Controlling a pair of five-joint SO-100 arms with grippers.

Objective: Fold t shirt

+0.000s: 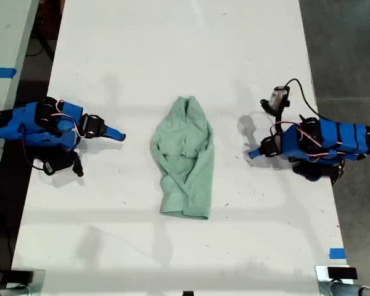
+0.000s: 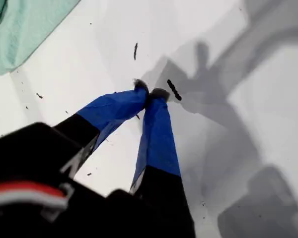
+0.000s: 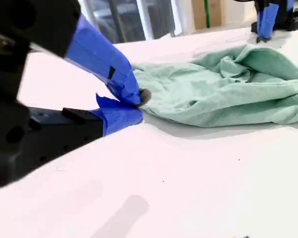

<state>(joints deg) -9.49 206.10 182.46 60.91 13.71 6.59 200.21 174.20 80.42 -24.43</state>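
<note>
The t shirt (image 1: 185,159) sits mid tabletop (image 1: 172,49), bunched and wrinkly, pale mint, long axis running from the exterior view's top to its bottom, narrow end up top. My first pincer (image 2: 150,91) and second pincer (image 3: 139,105) are both clenched on nothing.

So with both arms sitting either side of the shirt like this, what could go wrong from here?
1. The t shirt lies bunched and wrinkled, with layers overlapping, so a pinch could catch several layers and the fold might come out crooked.
2. The fingers of my first gripper and my second gripper are shut; advancing like that would probably shove the cloth across the table rather than grasp it.
</note>
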